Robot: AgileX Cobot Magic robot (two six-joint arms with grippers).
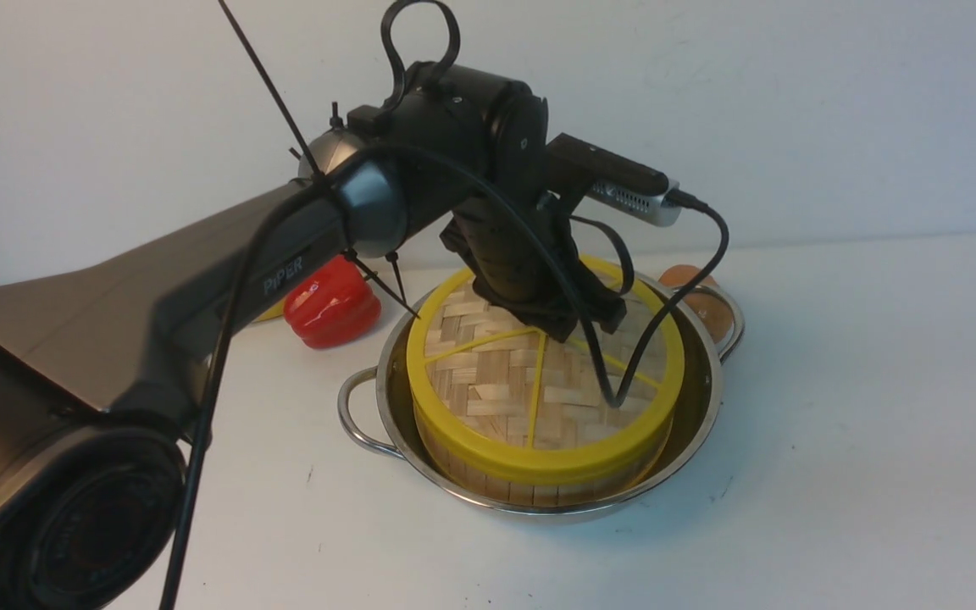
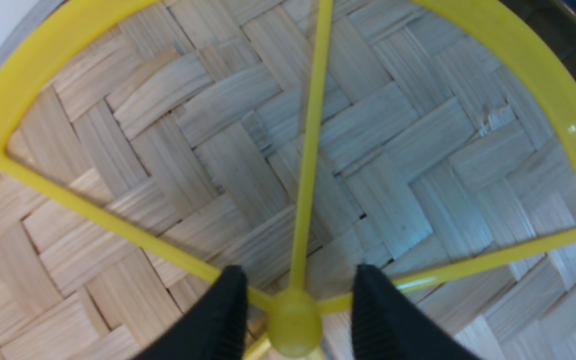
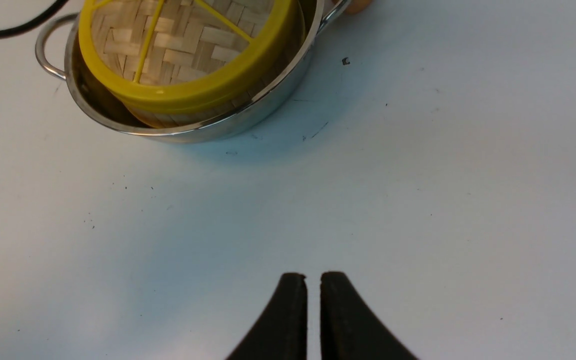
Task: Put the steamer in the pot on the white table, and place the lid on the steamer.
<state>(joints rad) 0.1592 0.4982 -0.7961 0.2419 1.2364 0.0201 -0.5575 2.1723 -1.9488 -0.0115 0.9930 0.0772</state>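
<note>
The steel pot (image 1: 539, 513) stands on the white table (image 1: 835, 424). Inside it sits the steamer (image 1: 488, 485), and only its slatted wooden side shows. The woven lid (image 1: 505, 373) with its yellow rim lies flat on top and hides the contents. My left gripper (image 2: 295, 272) hangs just over the lid, open, one black finger (image 2: 218, 320) on each side of the yellow centre hub (image 2: 294, 322), touching nothing. In the front view that gripper (image 1: 560, 326) is mostly hidden under its wrist. My right gripper (image 3: 313, 275) is shut and empty over bare table, well short of the pot (image 3: 218, 131).
A red bell pepper (image 1: 331, 303) lies behind the pot on the left. A brown rounded object (image 1: 691, 284) sits behind the far handle. The wrist camera's black cable (image 1: 615, 390) droops in the air in front of the lid.
</note>
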